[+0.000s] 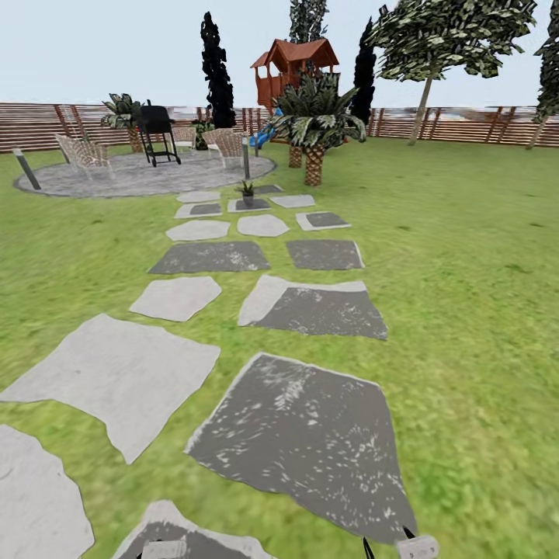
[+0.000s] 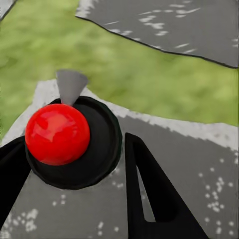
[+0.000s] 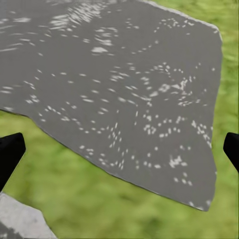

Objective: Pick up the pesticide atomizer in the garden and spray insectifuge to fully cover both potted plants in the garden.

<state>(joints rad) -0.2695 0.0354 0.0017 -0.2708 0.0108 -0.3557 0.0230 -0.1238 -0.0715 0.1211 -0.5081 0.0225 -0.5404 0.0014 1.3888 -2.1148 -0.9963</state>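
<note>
No writing, brand or label can be read anywhere in these renders. At the far left of the head view, a short grey post (image 1: 26, 168) leans at the edge of the round paved patio (image 1: 140, 180), which lies on the lawn (image 1: 466, 272) before the brown slatted fence (image 1: 46, 124); on the patio stand a pale wicker chair (image 1: 84, 152), a black wheeled grill (image 1: 157, 133) and, behind it, a broad-leafed potted shrub (image 1: 123, 112). A path of grey stepping stones (image 1: 299, 435), some light and some dark with white flecks, runs from the robot's feet up to the patio. Near the far end of that path, on a small stone, sits one of the potted plants (image 1: 248, 191): a small low tuft of pointed green leaves over a little grey pot, though it is too small here to make out any speckling. Just right of it rises a scaly-trunked palm (image 1: 314, 128), with a red-roofed wooden playhouse (image 1: 293, 70) behind and a leafy tree (image 1: 450, 35) further right. At the bottom edge, the pale tips of the two arms just peek in. In the left wrist view, the left gripper (image 2: 74, 199) hangs over a dark stone with its black fingers (image 2: 154, 194) spread apart, a glossy red ball on a black disc (image 2: 59, 134) between them. In the right wrist view, the right gripper (image 3: 119, 149) shows its two black fingertips (image 3: 10, 149) at opposite edges, wide apart, with nothing between them, above a flecked dark stone and grass.
</note>
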